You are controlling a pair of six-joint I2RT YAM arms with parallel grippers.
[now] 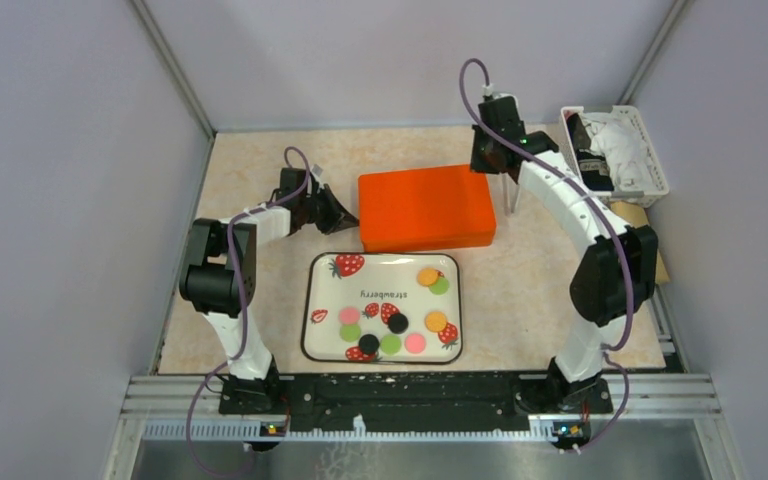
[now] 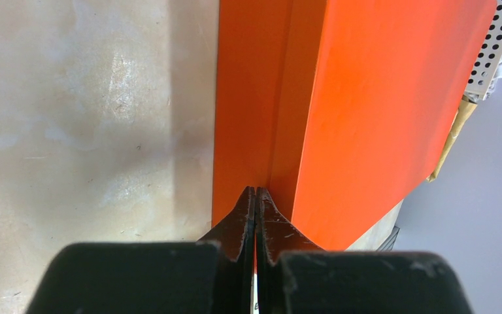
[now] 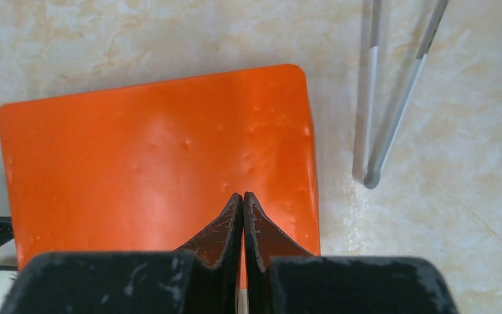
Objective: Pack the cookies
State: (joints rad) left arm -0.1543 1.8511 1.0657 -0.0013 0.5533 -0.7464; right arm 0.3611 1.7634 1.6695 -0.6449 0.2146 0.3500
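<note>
one word can be read: "strawberry" (image 1: 383, 294), in small dark lower-case letters on the floor of the white rectangular tray with a dark rim (image 1: 390, 268). seen from the overhead camera it stands upside down, the letter tops pointing to the near side. it lies in the tray's far half, about midway across, just beyond a small printed red strawberry picture (image 1: 371, 309). the two wrist views give no lettering that can be read.
</note>
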